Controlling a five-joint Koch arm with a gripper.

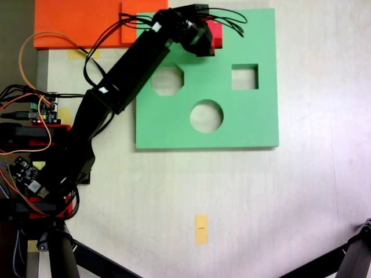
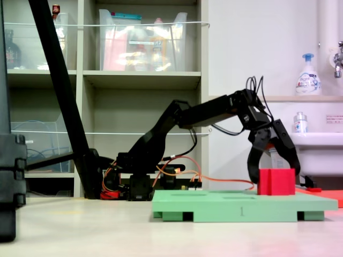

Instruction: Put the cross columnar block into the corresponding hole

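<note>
The red cross block (image 2: 276,182) stands upright on the far part of the green foam board (image 2: 214,206). In a fixed view from above, a corner of the block (image 1: 217,33) shows beside the black gripper (image 1: 206,39) near the board's (image 1: 261,124) top edge. From the side, the gripper (image 2: 275,178) is closed on the block, one finger (image 2: 253,163) against each flank. The plus-shaped hole is hidden under the block and gripper. I cannot tell whether the block sits in it.
The board's octagonal (image 1: 168,80), square (image 1: 244,76) and round (image 1: 206,116) cutouts lie open. An orange foam slab (image 1: 81,23) adjoins the board's top left. Circuit boards and cables (image 1: 35,110) crowd the arm's base. A yellow tape mark (image 1: 200,229) is on the table.
</note>
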